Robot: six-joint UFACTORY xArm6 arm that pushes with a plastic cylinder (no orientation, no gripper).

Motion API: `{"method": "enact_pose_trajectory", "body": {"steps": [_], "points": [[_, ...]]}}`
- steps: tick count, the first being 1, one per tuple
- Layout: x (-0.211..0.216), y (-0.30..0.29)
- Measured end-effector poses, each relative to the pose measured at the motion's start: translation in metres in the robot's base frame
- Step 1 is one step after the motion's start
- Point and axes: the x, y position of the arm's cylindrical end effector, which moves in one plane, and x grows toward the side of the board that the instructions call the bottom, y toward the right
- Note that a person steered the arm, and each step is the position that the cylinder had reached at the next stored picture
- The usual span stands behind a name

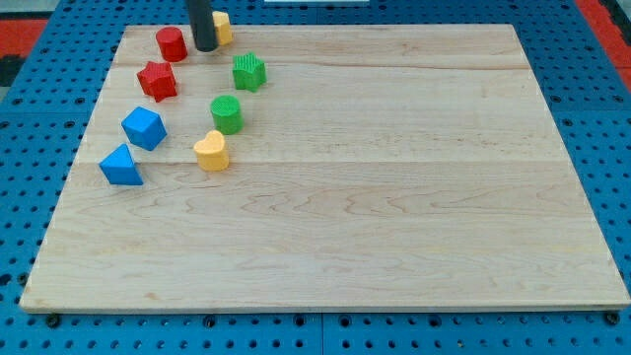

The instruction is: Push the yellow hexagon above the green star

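Note:
The yellow hexagon point(224, 28) sits near the board's top edge, partly hidden behind my rod. My tip point(204, 47) is at the hexagon's left side, touching or nearly touching it. The green star point(248, 71) lies a little below and to the right of the hexagon. A red cylinder point(172, 43) stands just left of my tip.
A red star point(157, 80), a blue cube point(144, 128) and a blue triangular block point(121, 166) line the board's left side. A green cylinder point(226, 113) and a yellow heart point(211, 151) lie below the green star. The wooden board point(394, 197) rests on a blue pegboard.

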Motion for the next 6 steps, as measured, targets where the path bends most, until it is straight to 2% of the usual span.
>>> {"method": "enact_pose_trajectory", "body": {"steps": [2,3,4,5,6], "points": [[-0.028,-0.025],[-0.04,-0.02],[-0.04,-0.009],[-0.04,0.026],[-0.04,0.03]]}}
